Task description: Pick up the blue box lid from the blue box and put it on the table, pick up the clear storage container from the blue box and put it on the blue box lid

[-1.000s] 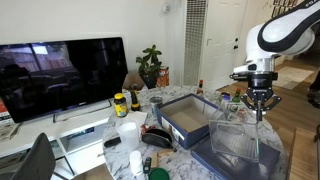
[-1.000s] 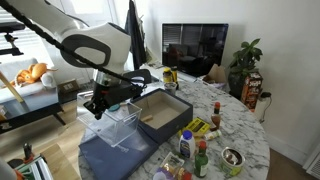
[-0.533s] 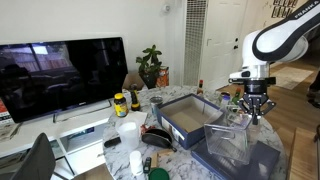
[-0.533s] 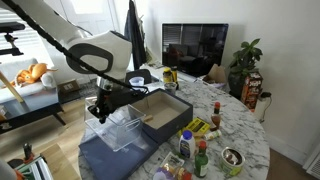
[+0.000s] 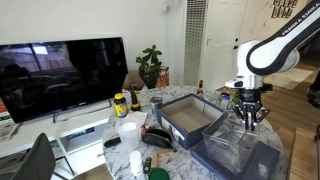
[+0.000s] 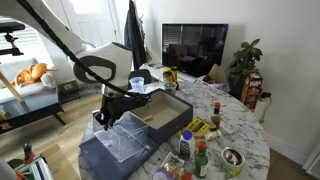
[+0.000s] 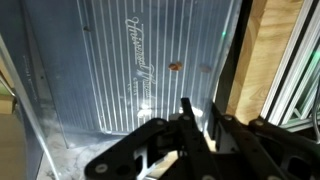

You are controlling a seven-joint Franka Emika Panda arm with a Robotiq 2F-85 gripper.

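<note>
The clear storage container (image 6: 124, 140) is being released at its rim by the claw (image 7: 197, 114), over the blue box lid (image 6: 100, 162) (script lettering unreadable) at the desk (image 6: 240, 130) edge.

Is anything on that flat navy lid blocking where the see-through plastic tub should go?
Nothing visible does. The flat navy-blue cardboard lid looks bare under the clear plastic tub, which the tool is releasing at its rim right over it.

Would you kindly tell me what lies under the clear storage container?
The blue box lid shows through the clear storage container, directly beneath its see-through bottom. Whether the two touch cannot be seen.
</note>
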